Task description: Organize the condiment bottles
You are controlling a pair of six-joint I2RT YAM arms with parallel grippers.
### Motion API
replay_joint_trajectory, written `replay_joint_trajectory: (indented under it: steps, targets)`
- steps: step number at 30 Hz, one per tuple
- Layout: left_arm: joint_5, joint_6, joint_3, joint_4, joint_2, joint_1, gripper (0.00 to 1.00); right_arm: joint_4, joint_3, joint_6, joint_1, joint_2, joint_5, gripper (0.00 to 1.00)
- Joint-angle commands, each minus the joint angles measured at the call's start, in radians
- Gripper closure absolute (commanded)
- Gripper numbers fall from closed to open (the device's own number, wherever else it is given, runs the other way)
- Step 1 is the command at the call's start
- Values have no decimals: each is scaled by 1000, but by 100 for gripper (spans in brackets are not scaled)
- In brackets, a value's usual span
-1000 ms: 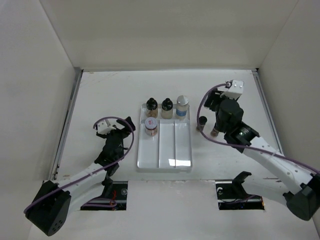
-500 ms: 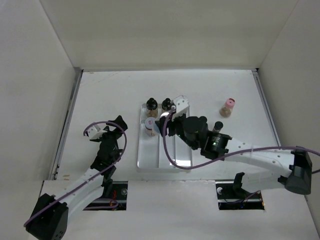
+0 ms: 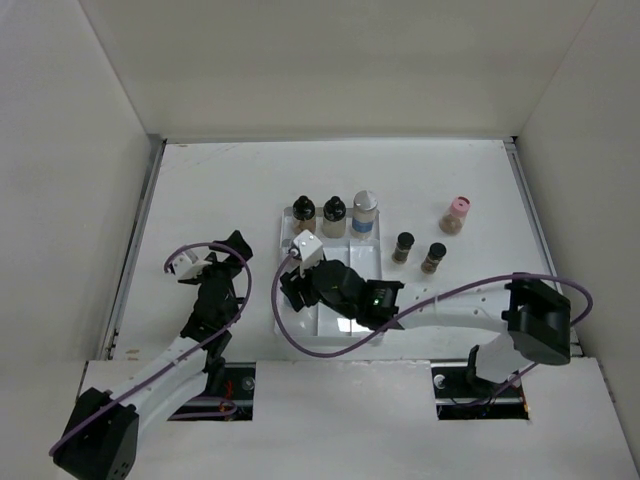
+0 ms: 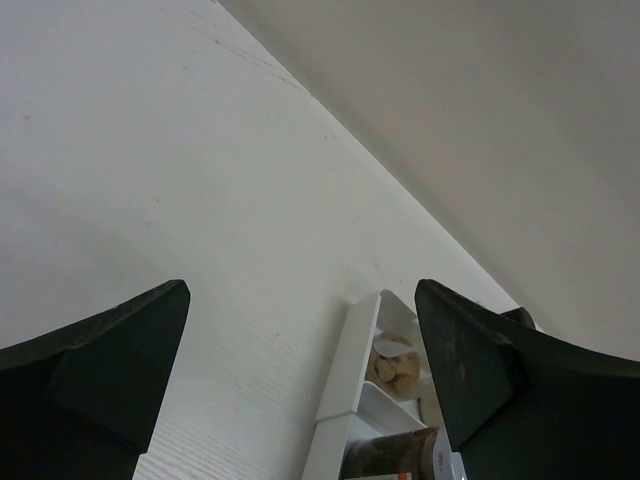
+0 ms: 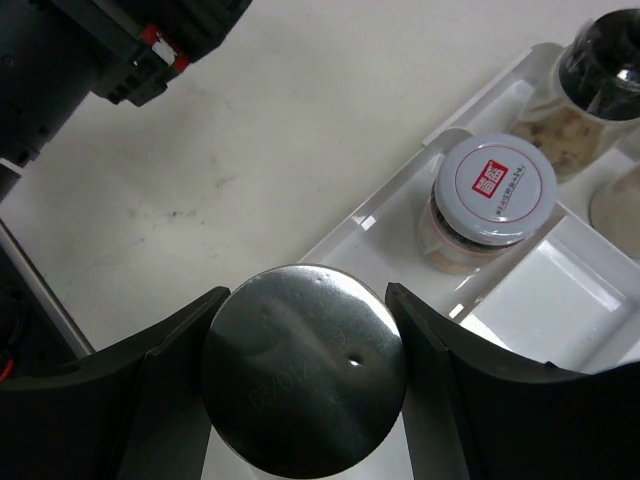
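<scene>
My right gripper (image 3: 296, 285) reaches across the white divided tray (image 3: 365, 290) to its left compartment. In the right wrist view it (image 5: 305, 400) is shut on a silver-capped jar (image 5: 300, 375), held over the tray's left front edge (image 5: 390, 200). A jar with a white and red lid (image 5: 495, 195) stands in the tray just behind. Two black-capped jars (image 3: 304, 212) (image 3: 334, 213) and a silver-capped, blue-labelled jar (image 3: 366, 212) stand at the tray's far end. Two black-capped jars (image 3: 404, 246) (image 3: 434, 256) and a pink-capped jar (image 3: 456, 212) stand on the table to the right. My left gripper (image 3: 232, 252) is open and empty, left of the tray.
The left wrist view shows its open fingers (image 4: 110, 365), the tray's left wall (image 4: 355, 375) and a jar of tan pieces (image 4: 393, 365) behind it. White walls enclose the table (image 3: 220, 190) on three sides. My left arm lies close to the right gripper.
My right arm has swung from the table's right side across the tray to its left compartment. The left gripper has drawn back a little to the left.
</scene>
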Motion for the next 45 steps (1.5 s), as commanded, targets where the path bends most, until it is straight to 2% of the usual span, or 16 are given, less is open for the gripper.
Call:
replay_joint_trajectory:
  steps: [1, 7, 12, 15, 17, 20, 21, 23, 25, 27, 29, 30, 32, 33, 37, 45]
  targets:
    - [19, -14, -35, 34, 1, 11, 0, 153, 1, 18, 14, 14, 22, 47]
    - [32, -14, -34, 26, -11, 17, 0, 142, -7, 18, 24, 51, 29, 36]
    - [37, -14, -28, 23, 7, 20, 0, 61, 19, 18, 30, -10, 54, 10]
    - [40, -12, -11, 17, 27, 14, 0, 36, 2, 18, 31, -106, 86, 0]
    - [43, -11, -6, 8, 32, 14, 0, 42, -28, 25, 2, -172, 91, 0]
    - [55, -9, -6, -17, -5, 8, 0, 41, -99, 27, -113, -290, 127, 0]
    - [57, -9, -6, -18, -8, 8, 0, 44, -122, 36, -153, -323, 155, 3]
    - [60, -7, -3, -12, 4, 6, 1, 35, -152, 70, -239, -355, 206, 18]
    - [86, -7, 5, -20, 14, 5, 6, -40, -165, 116, -365, -352, 291, 44]
    - [106, -7, 11, -15, 29, 5, 7, -150, -150, 157, -455, -328, 373, 50]
    - [106, -7, 17, -8, 56, 5, 7, -198, -143, 171, -517, -294, 402, 46]
    - [112, -7, 19, -8, 69, 6, 7, -207, -137, 167, -540, -276, 382, 40]
    - [124, -9, 20, -8, 70, 5, 7, -206, -134, 163, -575, -250, 335, 22]
    - [126, -9, 20, -8, 66, 3, 7, -209, -133, 168, -581, -243, 323, 18]
    - [127, -9, 19, -6, 73, 12, 6, -229, -156, 209, -592, -219, 307, 20]
    - [137, -12, 22, -5, 89, 8, 6, -229, -200, 252, -640, -170, 209, 31]
